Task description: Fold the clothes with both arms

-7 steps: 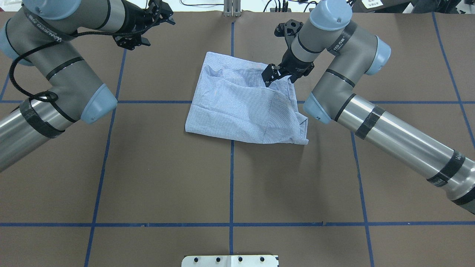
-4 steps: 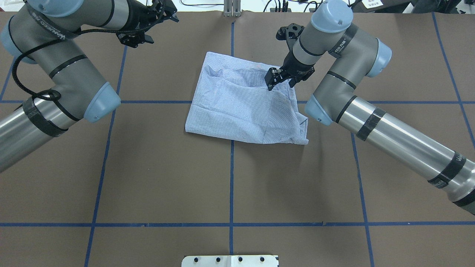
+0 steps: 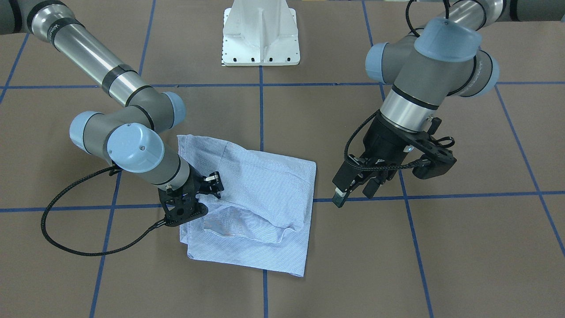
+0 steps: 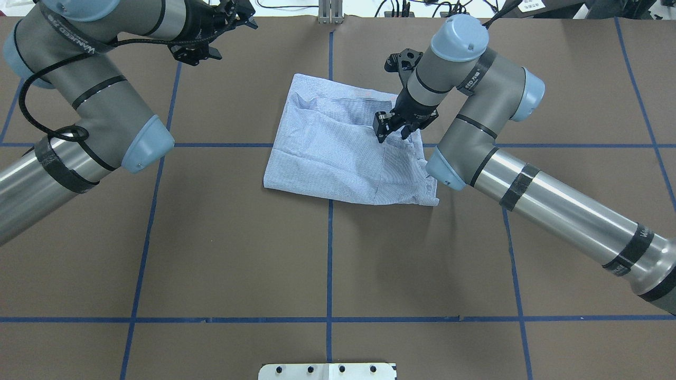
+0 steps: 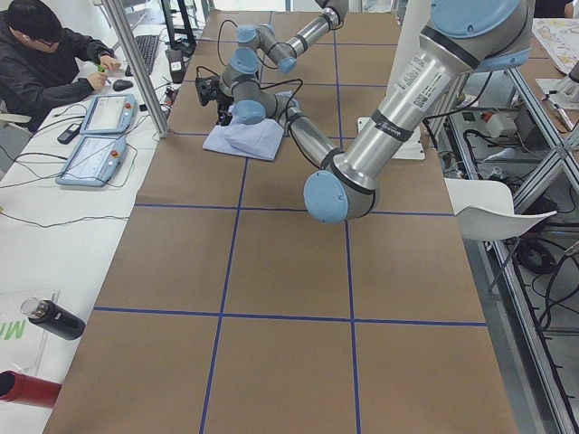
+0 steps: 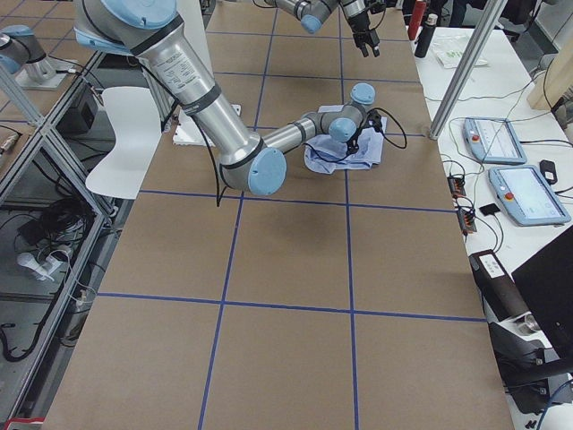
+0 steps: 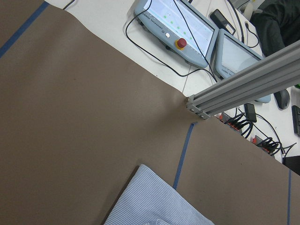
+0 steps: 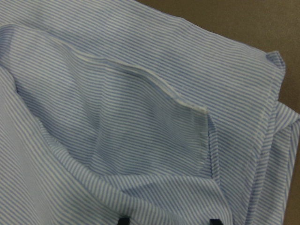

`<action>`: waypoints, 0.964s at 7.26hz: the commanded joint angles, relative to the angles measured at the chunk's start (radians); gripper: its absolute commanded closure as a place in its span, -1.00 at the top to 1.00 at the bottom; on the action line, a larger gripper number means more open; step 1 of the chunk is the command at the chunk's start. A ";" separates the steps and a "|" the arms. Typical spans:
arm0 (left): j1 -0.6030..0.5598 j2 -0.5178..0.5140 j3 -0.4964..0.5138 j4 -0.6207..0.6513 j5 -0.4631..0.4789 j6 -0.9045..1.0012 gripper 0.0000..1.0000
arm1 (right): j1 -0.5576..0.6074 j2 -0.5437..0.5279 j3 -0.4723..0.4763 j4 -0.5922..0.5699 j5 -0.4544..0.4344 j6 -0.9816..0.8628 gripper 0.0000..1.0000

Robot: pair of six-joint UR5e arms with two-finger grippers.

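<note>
The pinstriped shirt (image 4: 338, 153) lies folded into a rough, rumpled rectangle on the brown table (image 4: 237, 237). It sits just above the middle of the overhead view, across the central vertical blue tape line (image 4: 329, 264) and the upper horizontal one. Its layers are uneven, with loose edges bunched along its right side in that view.

The right gripper (image 4: 392, 132) points down at the upper right part of the shirt, over a fold. Its jaws stand apart and have hold of nothing. In the right wrist view the two dark fingertips (image 8: 123, 220) show at the bottom edge with striped cloth spread between them. A stitched edge of a folded layer (image 8: 145, 77) runs across higher up. Whether the tips press on the cloth cannot be told.

The left gripper (image 3: 353, 194) shows right of centre in the front-facing view and in the upper left corner of the overhead view, apart from the shirt. Its jaws are wide apart and empty. The left wrist view looks down on bare table, with one corner of the shirt at the bottom edge. An aluminium post (image 7: 243, 82) and two teach pendants (image 7: 176, 28) are along the top.

A white pedestal base (image 3: 260, 39) stands at the top centre of the front-facing view. In the exterior left view a person (image 5: 41, 59) sits at a desk in the upper left corner.
</note>
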 commanded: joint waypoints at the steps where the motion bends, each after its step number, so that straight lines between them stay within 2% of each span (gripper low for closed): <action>1: 0.000 -0.003 0.000 0.001 -0.003 0.000 0.99 | -0.003 -0.002 0.001 -0.003 0.000 0.034 -0.70; 2: 0.000 -0.005 0.000 -0.001 -0.003 0.002 0.99 | -0.003 -0.002 0.001 -0.003 -0.002 0.034 -1.00; 5: 0.000 -0.006 0.000 -0.001 -0.006 0.002 0.99 | 0.007 0.007 0.005 -0.002 0.003 0.028 -1.00; 7: 0.000 -0.006 0.000 -0.001 -0.007 0.002 0.99 | 0.081 0.015 0.037 0.001 0.062 0.021 -1.00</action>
